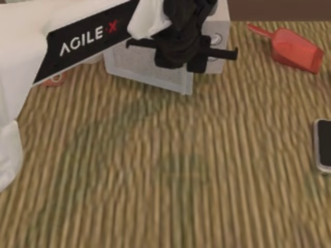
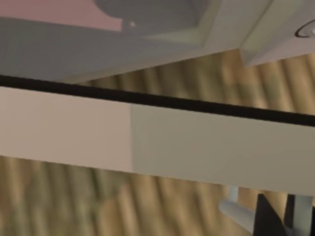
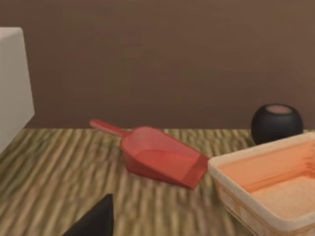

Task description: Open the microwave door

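Observation:
The white microwave (image 1: 221,20) stands at the table's far edge, a round knob (image 1: 215,37) on its front panel. Its door (image 1: 139,70), with the grey mesh window, stands swung partly outward, hinged at the left. My left gripper (image 1: 181,59) hangs over the door's free edge. In the left wrist view the door's edge (image 2: 197,147) crosses as a wide pale band. Below it a black finger (image 2: 268,219) lies against the pale bar handle (image 2: 238,210). The microwave's body (image 2: 275,29) shows beyond. My right gripper (image 3: 96,221) is low over the mat at the right, outside the top view.
A red scoop (image 1: 295,49) lies at the far right, also in the right wrist view (image 3: 162,160). A phone (image 1: 324,144) sits at the right edge. An orange basket (image 3: 268,182) and a black round object (image 3: 276,123) are near the right gripper.

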